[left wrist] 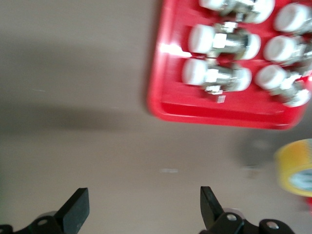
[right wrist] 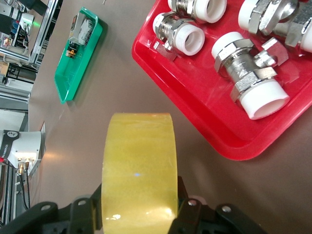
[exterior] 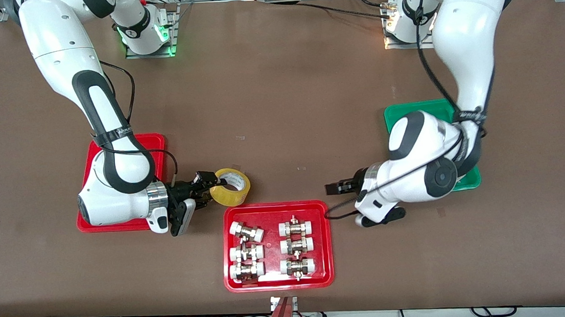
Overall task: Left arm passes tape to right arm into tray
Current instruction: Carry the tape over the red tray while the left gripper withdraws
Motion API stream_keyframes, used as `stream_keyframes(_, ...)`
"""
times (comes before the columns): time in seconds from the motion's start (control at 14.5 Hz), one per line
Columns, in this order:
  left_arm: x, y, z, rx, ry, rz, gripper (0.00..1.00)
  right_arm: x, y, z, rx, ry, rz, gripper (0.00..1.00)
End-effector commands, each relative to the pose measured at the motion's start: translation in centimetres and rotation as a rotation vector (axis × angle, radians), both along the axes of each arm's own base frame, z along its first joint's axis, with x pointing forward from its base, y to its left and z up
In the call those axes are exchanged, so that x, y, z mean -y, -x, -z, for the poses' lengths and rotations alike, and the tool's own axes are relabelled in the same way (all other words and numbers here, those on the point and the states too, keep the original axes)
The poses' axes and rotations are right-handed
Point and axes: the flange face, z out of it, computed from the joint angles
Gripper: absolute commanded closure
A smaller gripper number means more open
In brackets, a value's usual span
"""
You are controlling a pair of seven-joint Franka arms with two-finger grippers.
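Red tray of pipe fittings (exterior: 228, 250): nearest the front camera, mid-desk; six metal fittings with white caps (exterior: 246, 232) in two columns.

Left end effector (exterior: 331, 189): high over bare brown desk (exterior: 279, 105), between the fittings tray and the green tray; fingers spread wide, holding nothing.

Right end effector (exterior: 214, 181): well above the desk beside the plain red tray, fingers pinching the wall of the tape.

Tape (exterior: 231, 186): translucent yellow roll, tilted in the air, hollow core facing up toward the front camera; clamped in the right end effector, between the two red trays.

Plain red tray (exterior: 156, 141): toward the right arm's end, largely covered by the right arm.

Green tray (exterior: 414, 109): toward the left arm's end, partly under the left arm.
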Motion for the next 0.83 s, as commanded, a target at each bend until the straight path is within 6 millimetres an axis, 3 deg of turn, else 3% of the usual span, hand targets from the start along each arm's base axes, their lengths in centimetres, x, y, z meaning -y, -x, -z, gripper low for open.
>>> stream_keyframes(0.0,-3.2,1.6,-4.3,-0.019,-0.149,0.042,0.00,1.0,-0.2,-2.9,-0.009,0.002,0.025,0.65)
stream_keyframes(0.14,-8.4,2.0,-8.0,-0.039,-0.274,0.018,0.00,4.0,-0.6,-4.6,-0.072,0.003,0.083,0.67)
stream_keyframes(0.21,-10.3,2.9,-11.6,-0.010,-0.353,0.012,0.00,6.3,-1.1,-5.1,-0.087,0.002,0.116,0.67)
stream_keyframes(0.34,-12.4,4.8,-17.8,0.041,-0.404,-0.021,0.00,13.5,-1.6,-5.1,-0.129,-0.015,0.182,0.67)
stream_keyframes(0.48,-14.8,6.4,-21.2,0.024,-0.415,-0.060,0.00,19.3,-0.9,-4.0,-0.174,0.008,0.213,0.67)
stream_keyframes(0.55,-16.0,6.3,-21.4,0.011,-0.417,-0.076,0.00,22.8,-0.6,-3.6,-0.183,0.049,0.230,0.67)
stream_keyframes(0.69,-16.1,6.8,-21.1,-0.028,-0.436,-0.076,0.00,28.8,1.4,-2.0,-0.274,0.058,0.255,0.67)
stream_keyframes(0.76,-15.6,7.4,-20.9,-0.061,-0.439,-0.054,0.00,30.8,2.8,-0.7,-0.323,0.046,0.267,0.67)
